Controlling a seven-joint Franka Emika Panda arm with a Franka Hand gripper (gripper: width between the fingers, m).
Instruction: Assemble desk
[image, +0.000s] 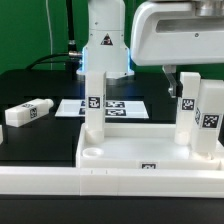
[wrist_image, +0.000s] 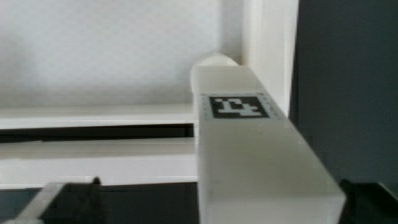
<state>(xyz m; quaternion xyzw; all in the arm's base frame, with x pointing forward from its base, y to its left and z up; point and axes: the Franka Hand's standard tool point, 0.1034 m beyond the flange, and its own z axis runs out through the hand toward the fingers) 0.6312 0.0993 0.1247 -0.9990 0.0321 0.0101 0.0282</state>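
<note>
Step in hand: seating the right leg (image: 205, 115) in the right corner of the desk panel (image: 120, 155). The jaws of the gripper (wrist_image: 214, 205) straddle it, open, gripping nothing. Next: close and twist. Farther left, a second leg (image: 93, 105) stands; a loose leg (image: 28, 112) lies flat.

A white rectangular tabletop (image: 120, 160) with a raised rim lies flat under the pincer (wrist_image: 214, 203). A tagged square white leg (wrist_image: 249, 150) stands upright at its corner, between the pincer's spread fingers. A second leg (image: 210, 118) stands just beside. A third leg (image: 93, 105) stands well away. A fourth leg (image: 27, 112) lies sideways, farthest off.
</note>
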